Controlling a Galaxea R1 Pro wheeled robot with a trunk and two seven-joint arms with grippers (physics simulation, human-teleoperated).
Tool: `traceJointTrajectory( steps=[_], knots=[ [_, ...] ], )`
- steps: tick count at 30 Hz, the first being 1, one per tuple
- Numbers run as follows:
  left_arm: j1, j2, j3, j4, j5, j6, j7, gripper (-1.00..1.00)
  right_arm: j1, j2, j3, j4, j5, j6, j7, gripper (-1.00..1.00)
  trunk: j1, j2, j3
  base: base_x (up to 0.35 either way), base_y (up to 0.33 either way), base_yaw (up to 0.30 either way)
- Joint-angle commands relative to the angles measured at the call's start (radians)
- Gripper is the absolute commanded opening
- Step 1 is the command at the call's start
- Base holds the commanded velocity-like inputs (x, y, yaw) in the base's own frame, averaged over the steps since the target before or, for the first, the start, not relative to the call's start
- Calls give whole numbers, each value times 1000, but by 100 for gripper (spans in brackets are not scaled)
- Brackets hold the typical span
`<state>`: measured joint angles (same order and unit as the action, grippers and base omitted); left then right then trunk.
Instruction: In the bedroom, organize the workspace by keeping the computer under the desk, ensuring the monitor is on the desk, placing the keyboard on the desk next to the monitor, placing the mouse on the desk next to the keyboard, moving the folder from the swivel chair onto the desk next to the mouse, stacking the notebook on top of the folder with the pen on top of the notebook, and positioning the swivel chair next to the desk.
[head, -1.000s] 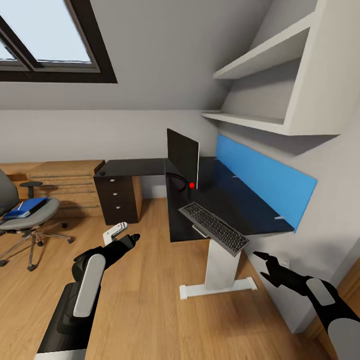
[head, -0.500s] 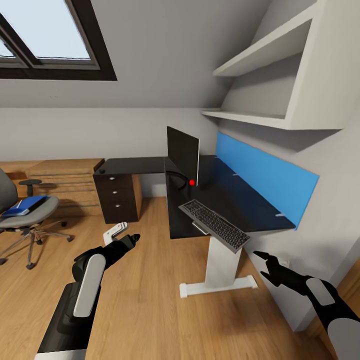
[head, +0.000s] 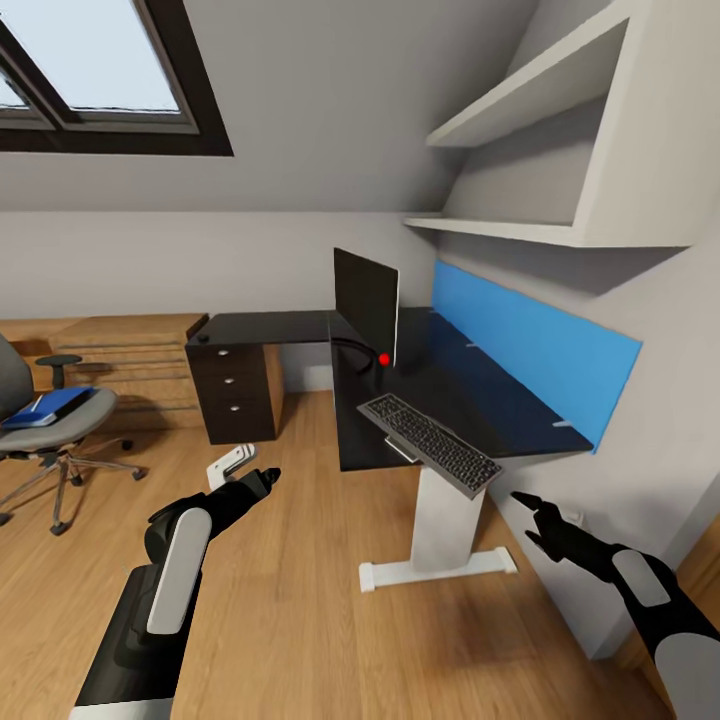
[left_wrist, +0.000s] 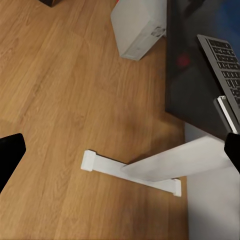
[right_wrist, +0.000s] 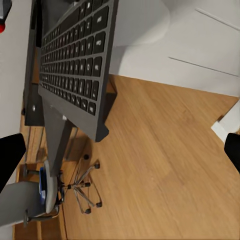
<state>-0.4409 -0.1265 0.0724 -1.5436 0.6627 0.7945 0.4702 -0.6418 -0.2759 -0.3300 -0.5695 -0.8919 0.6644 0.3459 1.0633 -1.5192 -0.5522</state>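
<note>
The black desk carries the monitor and the silver-grey keyboard, which lies tilted and overhangs the front edge. A thin flat thing pokes out beneath it; I cannot tell what it is. The pale computer stands on the floor under the desk. At far left the swivel chair holds the blue folder. My left gripper hangs open near the computer. My right gripper is open, below the keyboard's near end. The mouse, notebook and pen are out of view.
A black drawer block stands under the desk's far wing, with a light-wood unit behind the chair. The desk's white leg and foot stand between my arms. White shelves and a blue wall panel are on the right.
The whole picture has shifted slightly, so the camera moved. My right gripper sits a little higher in the view. The left arm has not moved.
</note>
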Motion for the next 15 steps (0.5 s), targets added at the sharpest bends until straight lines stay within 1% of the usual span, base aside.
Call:
traceJointTrajectory(
  steps=[1, 6, 11, 15],
  knots=[
    [-1, -1, 1, -1, 11, 3, 8, 100, -1, 1, -4, -5, 1, 7, 2, 100, 4, -8, -4, 0, 0, 0],
    [-1, -1, 1, -1, 11, 3, 8, 100, -1, 1, -8, -21, 1, 0, -1, 100, 23, -43, -20, 0, 0, 0],
    [-1, -1, 1, -1, 11, 3, 8, 100, -1, 3, -25, -24, 1, -22, -2, 100, 42, -78, -36, 0, 0, 0],
    [-1, -1, 1, -1, 11, 3, 8, 100, -1, 3, -29, -24, 1, -28, -2, 100, 58, -106, -48, 0, 0, 0]
  ],
)
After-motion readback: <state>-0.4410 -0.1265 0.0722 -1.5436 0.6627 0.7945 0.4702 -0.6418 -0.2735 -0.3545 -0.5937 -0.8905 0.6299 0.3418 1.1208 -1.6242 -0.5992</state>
